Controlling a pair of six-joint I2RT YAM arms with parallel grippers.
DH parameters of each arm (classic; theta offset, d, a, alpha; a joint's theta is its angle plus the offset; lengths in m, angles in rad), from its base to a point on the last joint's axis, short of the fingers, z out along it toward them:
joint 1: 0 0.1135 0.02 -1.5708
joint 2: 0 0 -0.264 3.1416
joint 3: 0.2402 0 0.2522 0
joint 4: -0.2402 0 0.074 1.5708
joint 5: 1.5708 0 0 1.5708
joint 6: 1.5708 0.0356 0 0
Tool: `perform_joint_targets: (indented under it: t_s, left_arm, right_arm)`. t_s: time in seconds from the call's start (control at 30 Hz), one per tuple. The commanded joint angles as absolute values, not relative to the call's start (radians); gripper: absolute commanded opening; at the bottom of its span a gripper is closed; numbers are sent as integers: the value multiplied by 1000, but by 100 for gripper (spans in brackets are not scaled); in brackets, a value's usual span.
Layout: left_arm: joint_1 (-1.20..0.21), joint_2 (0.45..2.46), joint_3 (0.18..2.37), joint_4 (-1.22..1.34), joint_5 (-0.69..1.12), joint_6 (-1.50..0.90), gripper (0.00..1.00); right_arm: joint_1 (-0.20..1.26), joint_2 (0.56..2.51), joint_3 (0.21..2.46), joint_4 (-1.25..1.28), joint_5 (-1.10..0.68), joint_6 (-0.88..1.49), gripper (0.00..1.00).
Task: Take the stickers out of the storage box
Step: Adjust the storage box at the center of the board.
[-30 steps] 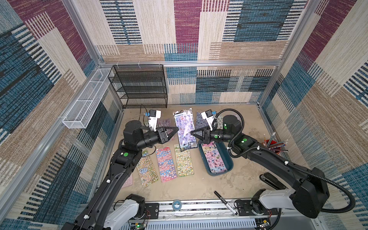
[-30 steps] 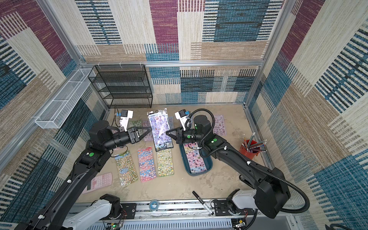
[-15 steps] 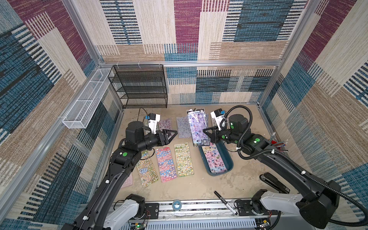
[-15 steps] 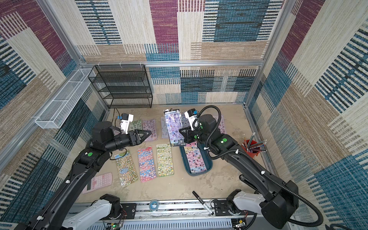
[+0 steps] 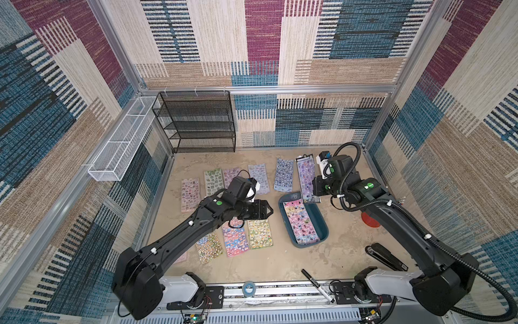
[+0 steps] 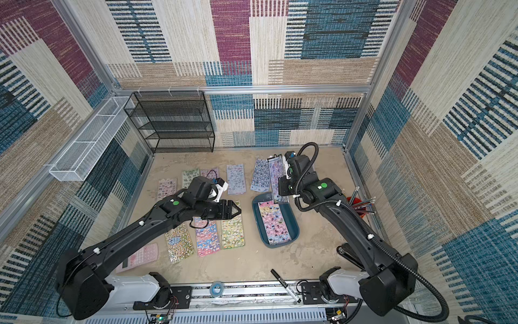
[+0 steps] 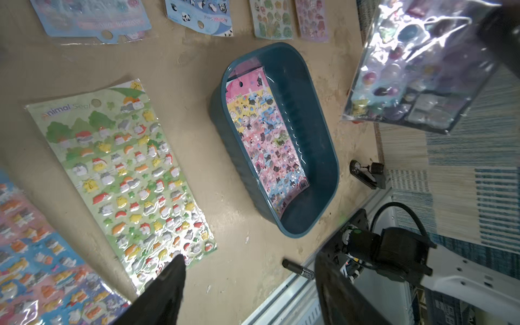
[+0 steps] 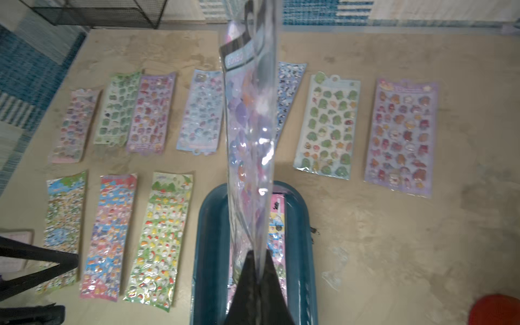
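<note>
The teal storage box (image 5: 322,224) lies right of centre, and one pink sticker sheet (image 5: 301,224) rests inside it. My right gripper (image 5: 313,193) is shut on the right long side of a lilac sticker sheet (image 5: 306,179), held on edge above the box's far end. The right wrist view shows this held sheet (image 8: 250,126) pinched between the fingertips over the box (image 8: 213,253). My left gripper (image 5: 269,210) hovers open and empty left of the box, above a green sheet (image 7: 121,168). Several more stickers lie flat on the table in two rows.
A black mesh rack (image 5: 196,123) stands at the back, with a white wire basket (image 5: 120,146) on the left wall. A red cup of pencils (image 6: 361,204) sits far right. A marker (image 5: 316,284) and a tape roll (image 5: 248,287) lie at the front edge, and a pink keypad slab (image 6: 140,256) at front left.
The left gripper opened and drew away from the lilac sheet. The right gripper carried that sheet to the right, to above the box's far end.
</note>
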State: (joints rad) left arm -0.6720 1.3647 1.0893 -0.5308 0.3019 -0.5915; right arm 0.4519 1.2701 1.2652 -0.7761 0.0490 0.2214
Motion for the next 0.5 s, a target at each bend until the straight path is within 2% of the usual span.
perform_joint_targets:
  t_s: [0.0,0.3,0.47]
  left_arm:
    - [-728,1479,1183,-594,210,-578,72]
    - [-849,1814,1459,-724,150,-604,72]
    - [-875,1908,1534,-807,92,-625,73]
  right_arm:
    - [432,1265,1290,-859,165,208,0]
    - [398,1251,1321,-879,188,183,0]
    - [392,1256,1313,-888,203,164,0]
